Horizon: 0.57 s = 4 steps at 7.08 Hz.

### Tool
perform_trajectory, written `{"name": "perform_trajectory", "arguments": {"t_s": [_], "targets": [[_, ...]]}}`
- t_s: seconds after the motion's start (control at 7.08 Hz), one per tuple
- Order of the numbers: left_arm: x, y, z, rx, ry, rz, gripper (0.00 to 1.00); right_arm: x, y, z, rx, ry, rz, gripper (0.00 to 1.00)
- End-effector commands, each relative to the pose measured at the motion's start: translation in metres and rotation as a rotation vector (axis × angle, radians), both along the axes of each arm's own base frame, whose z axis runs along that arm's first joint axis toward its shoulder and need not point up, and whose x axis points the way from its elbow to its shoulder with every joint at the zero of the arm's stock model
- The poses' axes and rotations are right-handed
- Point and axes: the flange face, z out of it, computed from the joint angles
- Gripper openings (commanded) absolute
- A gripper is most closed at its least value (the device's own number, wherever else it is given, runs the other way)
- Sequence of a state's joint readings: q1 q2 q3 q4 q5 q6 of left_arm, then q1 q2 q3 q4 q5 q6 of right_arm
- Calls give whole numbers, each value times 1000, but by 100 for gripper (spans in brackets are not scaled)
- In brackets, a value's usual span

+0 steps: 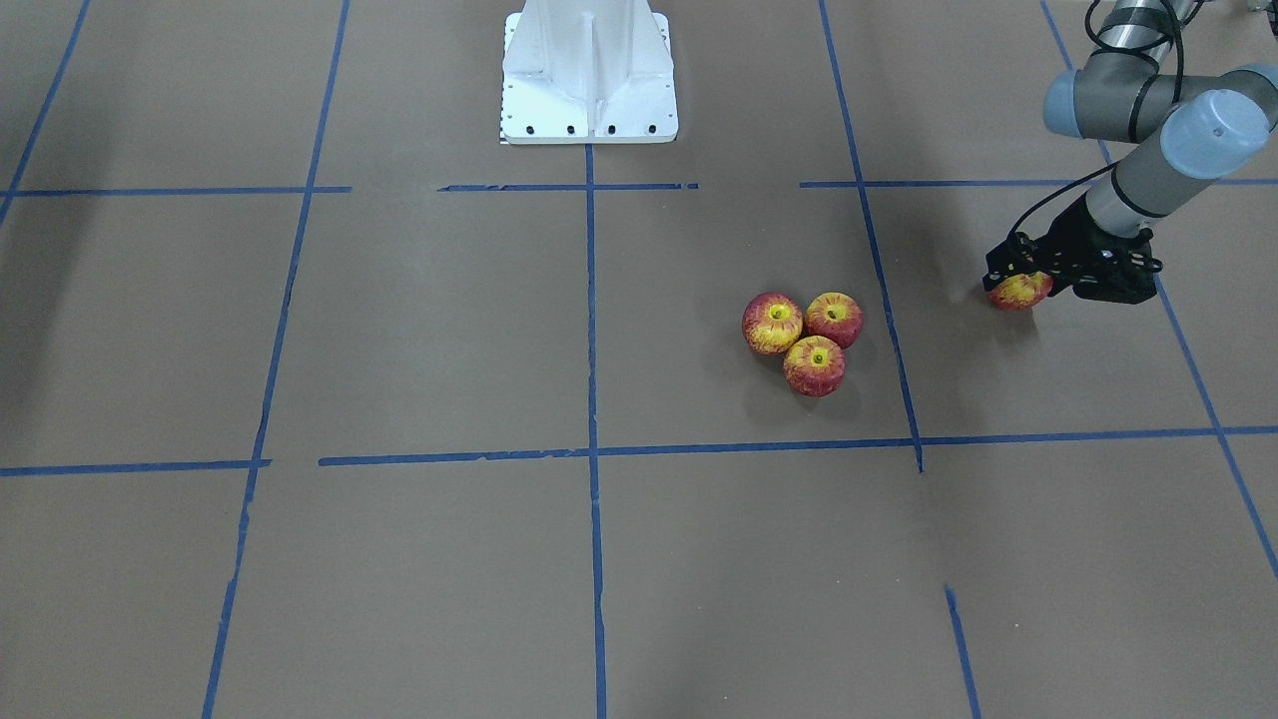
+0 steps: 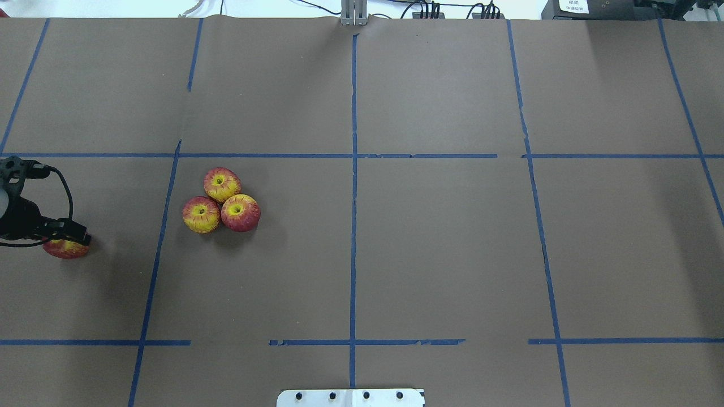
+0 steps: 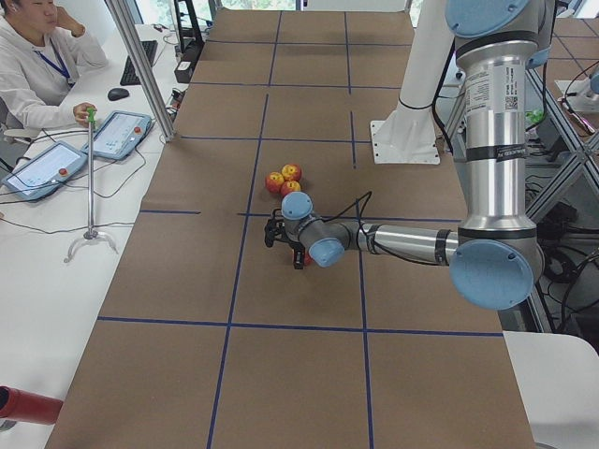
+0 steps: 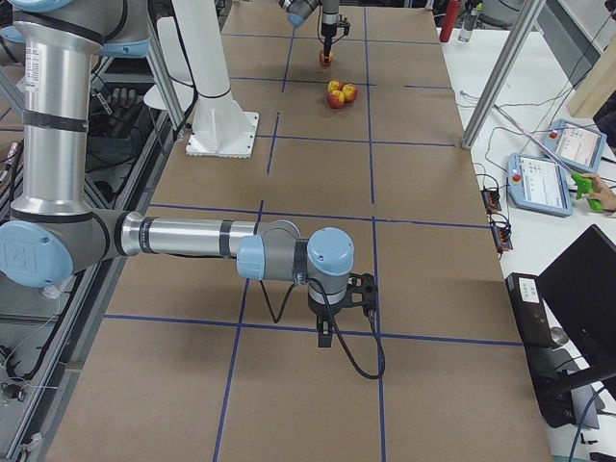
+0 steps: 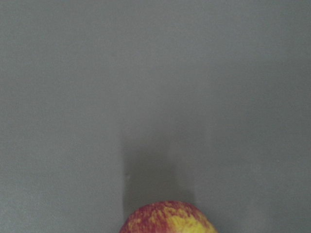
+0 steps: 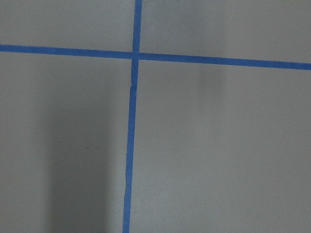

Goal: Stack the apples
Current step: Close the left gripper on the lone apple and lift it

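one apple [image 1: 1018, 292] within the left pincer [image 1: 1016, 274]

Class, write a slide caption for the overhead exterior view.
Left gripper holds a fourth apple apart from three clustered apples.

The desk [image 2: 452, 254] is covered in matt brown paper, smooth but for faint creases, and crossed by strips of slightly shiny blue tape [image 2: 354, 226]. At the top centre of the front-facing view, the white robot pedestal [image 1: 589, 70] looks like painted metal with a soft satin sheen. The small red-and-yellow apples [image 1: 814, 365] right of centre have smooth painted skin with a faint plastic-like gloss, as does the fourth apple [image 1: 1018, 293] at the matt black left hand [image 1: 1020, 278] near the right edge, below the left arm [image 1: 1133, 185] of satin grey metal tube with smooth pale blue plastic caps and a rubbery black cable [image 1: 1046, 205].
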<state>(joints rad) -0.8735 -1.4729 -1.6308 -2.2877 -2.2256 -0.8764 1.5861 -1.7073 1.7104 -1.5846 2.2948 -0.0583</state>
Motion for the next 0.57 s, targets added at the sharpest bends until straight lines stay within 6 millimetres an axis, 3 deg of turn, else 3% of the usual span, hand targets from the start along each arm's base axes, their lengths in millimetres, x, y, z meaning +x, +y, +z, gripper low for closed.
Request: {"name": "perform_trajectory", "arguments": {"t_s": [0.0,0.28,0.42], "targets": [[-1,2,-48,-20,58,-54,0,0,0,0,0,0,0,100],[16,-18,-128,-29,146,-119,0,0,0,0,0,0,0,100],[41,-49,-178,-68,171,-164,0,0,0,0,0,-2,0,100]]}}
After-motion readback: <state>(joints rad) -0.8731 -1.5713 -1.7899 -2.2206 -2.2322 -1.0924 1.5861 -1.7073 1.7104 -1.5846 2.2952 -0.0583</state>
